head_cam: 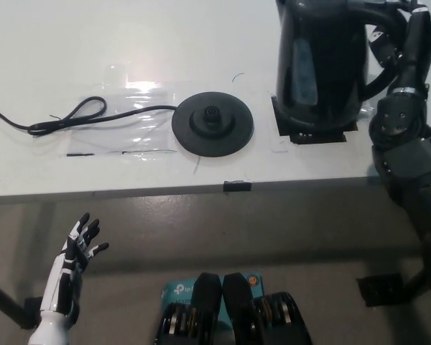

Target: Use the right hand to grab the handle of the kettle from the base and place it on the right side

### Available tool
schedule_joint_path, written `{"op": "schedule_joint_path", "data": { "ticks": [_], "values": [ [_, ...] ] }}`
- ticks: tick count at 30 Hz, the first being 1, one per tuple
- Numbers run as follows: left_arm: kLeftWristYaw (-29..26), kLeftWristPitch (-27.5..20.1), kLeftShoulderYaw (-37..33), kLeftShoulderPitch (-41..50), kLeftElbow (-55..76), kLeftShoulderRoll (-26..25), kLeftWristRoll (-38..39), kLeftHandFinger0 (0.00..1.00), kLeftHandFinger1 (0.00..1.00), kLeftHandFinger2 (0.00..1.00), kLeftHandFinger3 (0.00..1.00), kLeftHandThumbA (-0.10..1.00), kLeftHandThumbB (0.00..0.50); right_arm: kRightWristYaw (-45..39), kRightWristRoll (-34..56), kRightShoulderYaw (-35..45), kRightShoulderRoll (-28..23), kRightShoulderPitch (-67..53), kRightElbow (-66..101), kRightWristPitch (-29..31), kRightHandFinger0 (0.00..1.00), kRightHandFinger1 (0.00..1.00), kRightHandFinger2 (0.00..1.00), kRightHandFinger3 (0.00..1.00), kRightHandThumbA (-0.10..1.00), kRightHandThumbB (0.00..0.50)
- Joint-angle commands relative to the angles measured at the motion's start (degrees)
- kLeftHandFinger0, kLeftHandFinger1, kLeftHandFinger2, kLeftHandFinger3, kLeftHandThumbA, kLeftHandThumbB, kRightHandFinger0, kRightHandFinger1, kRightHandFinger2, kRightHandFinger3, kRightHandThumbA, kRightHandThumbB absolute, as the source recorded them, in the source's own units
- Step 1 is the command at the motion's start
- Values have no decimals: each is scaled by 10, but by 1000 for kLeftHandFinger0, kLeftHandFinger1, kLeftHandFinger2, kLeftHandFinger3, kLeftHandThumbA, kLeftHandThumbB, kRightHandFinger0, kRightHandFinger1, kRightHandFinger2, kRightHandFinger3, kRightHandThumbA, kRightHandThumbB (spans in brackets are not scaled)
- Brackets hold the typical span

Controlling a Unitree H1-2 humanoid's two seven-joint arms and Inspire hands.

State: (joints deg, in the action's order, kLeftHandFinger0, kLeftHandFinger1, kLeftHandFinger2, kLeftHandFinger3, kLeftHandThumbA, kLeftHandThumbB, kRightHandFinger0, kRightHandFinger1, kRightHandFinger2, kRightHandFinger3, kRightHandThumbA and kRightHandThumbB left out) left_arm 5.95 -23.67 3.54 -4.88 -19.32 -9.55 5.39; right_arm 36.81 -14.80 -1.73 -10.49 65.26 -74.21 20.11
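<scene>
Right hand (396, 43) is closed on the handle of one kettle (320, 61), being lowered onto a black patch (312, 131) right of one base (212, 123), near table (50, 43) edge. Left hand (77, 250) is held open below.

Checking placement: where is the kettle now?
Head view: the kettle is being lowered at the table's right onto a black square, right of the empty base, right hand at its handle.
</scene>
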Motion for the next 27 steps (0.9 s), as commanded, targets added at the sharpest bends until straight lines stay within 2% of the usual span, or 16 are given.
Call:
{"op": "schedule_joint_path", "data": {
  "ticks": [1, 5, 6, 7, 8, 9, 10, 11, 12, 14, 15, 23, 27],
  "values": [
    [3, -14, 5, -8, 5, -11, -1, 890, 1000, 1000, 1000, 1000, 500, 19, 12, 2, -3, 29, 12, 68, 0, 132, 585, 587, -100, 131],
    [4, -13, 5, -7, 5, -10, 2, 874, 1000, 1000, 1000, 1000, 500, 16, 12, 2, -2, 24, 5, 68, 0, 153, 611, 620, -100, 132],
    [5, -12, 5, -7, 5, -10, 4, 879, 1000, 1000, 1000, 1000, 500, 17, 5, -6, -5, 19, 7, 68, 0, 171, 638, 671, -100, 137],
    [7, -13, 5, -6, 5, -10, 6, 887, 1000, 1000, 1000, 1000, 500, 16, 2, -9, -8, 15, 7, 68, 29, 224, 686, 722, -100, 171],
    [7, -13, 5, -6, 5, -11, 7, 889, 1000, 1000, 1000, 1000, 500, 15, 2, -10, -9, 13, 7, 68, 7, 217, 634, 691, -100, 177],
    [6, -13, 6, -6, 5, -10, 6, 887, 1000, 1000, 1000, 1000, 500, 2, -2, -14, -15, 11, 2, 68, 153, 356, 730, 797, -100, 189],
    [6, -13, 6, -7, 4, -11, 6, 880, 1000, 1000, 1000, 1000, 500, -33, 3, -15, -21, 8, 3, 58, 543, 766, 1000, 1000, 44, 253],
    [6, -14, 6, -7, 4, -11, 5, 872, 1000, 1000, 1000, 1000, 500, -68, 5, -20, -28, 4, 4, 56, 758, 982, 1000, 1000, 139, 315],
    [5, -15, 6, -7, 4, -11, 5, 870, 1000, 1000, 1000, 1000, 500, -93, 3, -27, -33, 0, 7, 50, 1000, 1000, 1000, 1000, 287, 343],
    [6, -14, 6, -8, 4, -11, 6, 867, 1000, 1000, 1000, 1000, 500, -149, 2, -38, -48, -7, 18, 25, 1000, 1000, 1000, 1000, 486, 463],
    [5, -14, 7, -8, 5, -11, 6, 862, 1000, 1000, 1000, 1000, 500, -161, 1, -42, -54, -11, 22, 16, 1000, 1000, 1000, 1000, 540, 495],
    [7, -10, 9, -8, 6, -10, 15, 860, 1000, 1000, 1000, 1000, 500, -238, 33, -26, -88, -34, 61, 3, 1000, 1000, 1000, 1000, 632, 500],
    [4, -14, 9, -11, 5, -12, 8, 851, 1000, 1000, 1000, 1000, 500, -291, 60, -10, -103, -49, 108, -10, 1000, 1000, 1000, 1000, 771, 500]
  ]
}}
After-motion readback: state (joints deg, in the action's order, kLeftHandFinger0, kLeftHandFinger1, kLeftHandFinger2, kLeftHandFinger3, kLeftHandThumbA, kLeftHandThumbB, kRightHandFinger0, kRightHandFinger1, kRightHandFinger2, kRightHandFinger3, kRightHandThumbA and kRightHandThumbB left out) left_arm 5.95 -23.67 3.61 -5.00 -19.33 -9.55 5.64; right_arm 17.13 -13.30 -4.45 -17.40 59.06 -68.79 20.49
